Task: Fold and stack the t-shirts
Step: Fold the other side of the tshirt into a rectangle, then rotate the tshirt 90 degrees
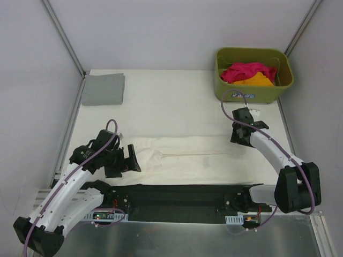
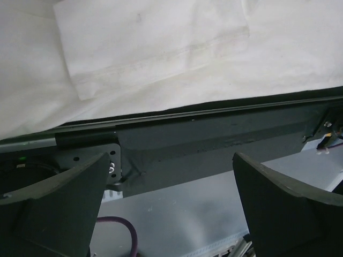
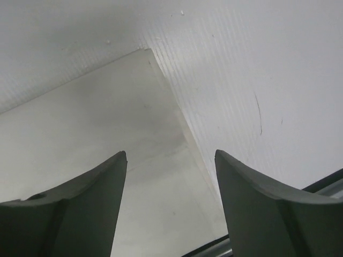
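The cream-white t-shirt [image 1: 187,158] lies folded into a long strip across the front of the table. It also shows in the left wrist view [image 2: 161,48] and the right wrist view [image 3: 102,134]. My left gripper [image 1: 130,160] is open and empty at the strip's left end, and its jaws stand wide apart [image 2: 171,203]. My right gripper [image 1: 235,138] is open and empty just above the strip's right end [image 3: 170,155]. A grey t-shirt [image 1: 103,89] lies folded at the back left. Magenta-pink [image 1: 241,71] and orange [image 1: 256,80] t-shirts are bunched in the basket.
The olive-green plastic basket [image 1: 252,95] stands at the back right. White walls with metal posts [image 1: 64,37] close in the table. A black bar [image 1: 182,195] [image 2: 214,128] runs along the near edge between the arm bases.
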Robot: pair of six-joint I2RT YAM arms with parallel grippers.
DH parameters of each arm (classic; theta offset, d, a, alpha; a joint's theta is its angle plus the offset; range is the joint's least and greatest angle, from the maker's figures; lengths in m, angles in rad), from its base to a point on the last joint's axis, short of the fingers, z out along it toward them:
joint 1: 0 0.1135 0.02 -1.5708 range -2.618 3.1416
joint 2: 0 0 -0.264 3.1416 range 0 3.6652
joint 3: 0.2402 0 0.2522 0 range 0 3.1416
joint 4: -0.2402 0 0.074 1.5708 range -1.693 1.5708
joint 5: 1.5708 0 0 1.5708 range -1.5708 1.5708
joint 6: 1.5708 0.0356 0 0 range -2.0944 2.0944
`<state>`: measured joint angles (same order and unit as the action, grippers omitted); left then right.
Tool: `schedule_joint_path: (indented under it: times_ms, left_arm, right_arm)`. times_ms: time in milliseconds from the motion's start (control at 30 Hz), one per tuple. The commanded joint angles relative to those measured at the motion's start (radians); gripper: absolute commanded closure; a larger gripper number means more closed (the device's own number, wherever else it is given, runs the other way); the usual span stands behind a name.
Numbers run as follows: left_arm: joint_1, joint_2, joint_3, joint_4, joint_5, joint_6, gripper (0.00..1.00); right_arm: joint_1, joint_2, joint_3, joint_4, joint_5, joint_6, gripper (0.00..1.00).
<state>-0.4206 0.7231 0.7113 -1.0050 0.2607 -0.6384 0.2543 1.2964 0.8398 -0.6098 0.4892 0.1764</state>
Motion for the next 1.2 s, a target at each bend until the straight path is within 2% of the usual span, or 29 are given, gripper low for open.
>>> schedule_joint_path:
  times_ms: [0,67,133,267,333,500,633,667,833,933,967,1033,1067,1133,1167]
  left_arm:
    - [-0.012,0.004,0.071,-0.029,-0.005,0.0,0.01]
    - [-0.012,0.039,0.073,0.032,-0.009,-0.003,0.01]
    - [-0.012,0.068,0.05,0.104,0.002,-0.018,0.01]
    - [-0.012,0.194,-0.015,0.355,0.031,-0.069,0.01]
    - [-0.01,0.251,-0.021,0.394,0.026,-0.09,0.01]
    - [0.028,0.473,-0.033,0.525,0.017,-0.095,0.0]
    - [0.124,0.685,0.011,0.601,0.055,-0.096,0.01]
    - [0.138,0.772,0.064,0.603,0.057,-0.093,0.01]
    - [0.152,1.005,0.291,0.623,0.031,-0.061,0.01]
    - [0.152,1.242,0.5,0.615,0.076,-0.063,0.01]
    - [0.152,1.289,0.616,0.612,0.093,-0.07,0.01]
    - [0.151,1.424,0.741,0.605,0.124,-0.089,0.01]
    - [0.149,1.465,0.869,0.602,0.155,-0.108,0.0]
    - [0.137,1.58,0.998,0.597,0.185,-0.138,0.01]
    - [0.131,1.617,1.127,0.595,0.208,-0.164,0.01]
  right_arm:
    - [0.003,-0.08,0.002,-0.036,-0.073,-0.03,0.23]
    - [0.003,-0.089,0.005,-0.006,-0.206,-0.06,0.15]
    - [0.002,-0.083,0.004,0.053,-0.359,-0.084,0.01]
    - [0.005,-0.025,0.002,0.149,-0.573,-0.077,0.03]
    - [0.007,0.018,-0.001,0.202,-0.656,-0.06,0.03]
    - [0.016,0.112,-0.004,0.251,-0.707,-0.038,0.03]
    - [0.016,0.165,-0.008,0.258,-0.712,-0.034,0.03]
    - [0.014,0.172,-0.011,0.259,-0.712,-0.038,0.03]
    - [0.014,0.185,-0.039,0.245,-0.702,-0.058,0.03]
    - [0.014,0.19,-0.077,0.239,-0.741,-0.057,0.03]
    - [0.013,0.188,-0.091,0.243,-0.756,-0.055,0.03]
    - [0.019,0.185,-0.135,0.249,-0.802,-0.043,0.03]
    - [0.022,0.185,-0.148,0.254,-0.819,-0.043,0.03]
    - [0.055,0.181,-0.172,0.249,-0.857,-0.046,0.03]
    - [0.074,0.178,-0.179,0.242,-0.873,-0.048,0.03]
